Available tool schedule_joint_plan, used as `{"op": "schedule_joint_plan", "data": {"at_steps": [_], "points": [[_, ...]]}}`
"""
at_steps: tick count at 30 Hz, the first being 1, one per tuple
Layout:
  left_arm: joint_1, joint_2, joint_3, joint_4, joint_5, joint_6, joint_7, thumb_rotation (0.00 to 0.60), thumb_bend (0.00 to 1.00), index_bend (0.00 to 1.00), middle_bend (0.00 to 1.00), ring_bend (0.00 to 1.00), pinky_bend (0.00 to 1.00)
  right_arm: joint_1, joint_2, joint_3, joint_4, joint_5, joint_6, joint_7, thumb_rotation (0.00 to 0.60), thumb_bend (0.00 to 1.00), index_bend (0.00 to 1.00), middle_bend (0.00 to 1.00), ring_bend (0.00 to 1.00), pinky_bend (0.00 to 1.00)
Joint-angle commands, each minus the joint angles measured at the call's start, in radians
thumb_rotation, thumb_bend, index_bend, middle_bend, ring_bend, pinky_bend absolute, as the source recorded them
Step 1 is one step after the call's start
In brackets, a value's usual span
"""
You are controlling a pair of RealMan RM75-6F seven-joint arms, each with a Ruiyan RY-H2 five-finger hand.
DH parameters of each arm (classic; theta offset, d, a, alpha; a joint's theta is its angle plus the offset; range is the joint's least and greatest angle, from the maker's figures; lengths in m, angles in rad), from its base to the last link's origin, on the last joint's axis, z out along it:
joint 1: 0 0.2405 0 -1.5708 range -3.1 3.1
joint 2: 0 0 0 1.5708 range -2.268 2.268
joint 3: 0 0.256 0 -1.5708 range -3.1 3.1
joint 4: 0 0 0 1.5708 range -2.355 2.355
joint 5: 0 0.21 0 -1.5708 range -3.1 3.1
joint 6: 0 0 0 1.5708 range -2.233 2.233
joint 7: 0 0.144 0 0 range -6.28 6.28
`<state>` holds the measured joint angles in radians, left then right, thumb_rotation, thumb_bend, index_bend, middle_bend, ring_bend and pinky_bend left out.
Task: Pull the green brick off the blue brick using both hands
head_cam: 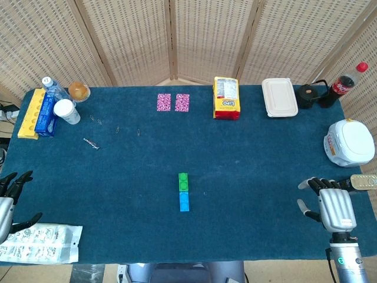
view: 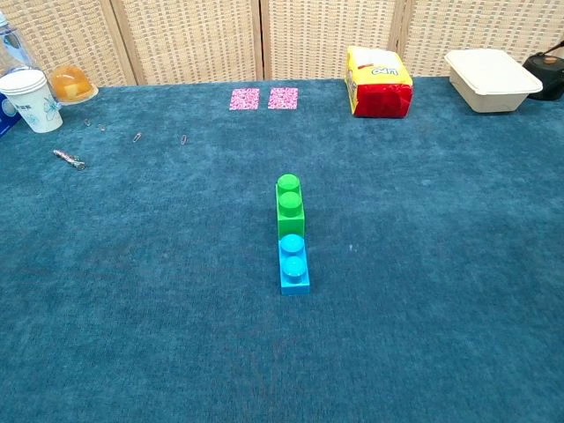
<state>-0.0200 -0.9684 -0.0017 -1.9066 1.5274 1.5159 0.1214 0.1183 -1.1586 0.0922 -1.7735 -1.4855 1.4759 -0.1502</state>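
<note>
While both lie apart, left hand (head_cam: 12, 200) and right hand (head_cam: 333, 203) hold nothing.

Your right hand (head_cam: 331, 200) has a ribbed silver-grey back, pale fingers with dark segments, and a dark wrist below it leading to a grey cuff with a teal ring mark. Your left hand (head_cam: 10, 197) shows black fingers beside a grey body.
</note>
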Motion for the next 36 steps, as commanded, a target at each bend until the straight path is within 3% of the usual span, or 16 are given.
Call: {"op": "schedule_joint_plan", "data": {"at_steps": [1,22,29,36], "points": [[0.0,-0.001,0.001,0.0,0.003,0.0,-0.001,0.6,0.2,0.11,0.25,0.12,0.15,-0.002,0.002,-0.001,-0.004,-0.004,0.005,0.0,0.6,0.34,0.45,0.45,0.42,0.35],[-0.032,0.03,0.01,0.014,0.054,-0.039,0.009,0.6,0.21,0.12,0.25,0.12,0.15,-0.019,0.015,-0.008,-0.019,-0.017,0.028,-0.002,0.6,0.34,0.45,0.45,0.42,0.35],[-0.125,0.096,0.023,-0.008,0.153,-0.165,0.052,0.6,0.24,0.12,0.25,0.12,0.15,-0.027,0.02,-0.012,-0.009,-0.019,0.035,0.015,0.6,0.34,0.45,0.45,0.42,0.35],[-0.257,0.103,-0.015,-0.026,0.213,-0.31,0.135,0.6,0.26,0.12,0.25,0.12,0.15,-0.029,0.016,-0.015,0.012,-0.029,0.039,0.006,0.6,0.34,0.45,0.45,0.42,0.35]]}}
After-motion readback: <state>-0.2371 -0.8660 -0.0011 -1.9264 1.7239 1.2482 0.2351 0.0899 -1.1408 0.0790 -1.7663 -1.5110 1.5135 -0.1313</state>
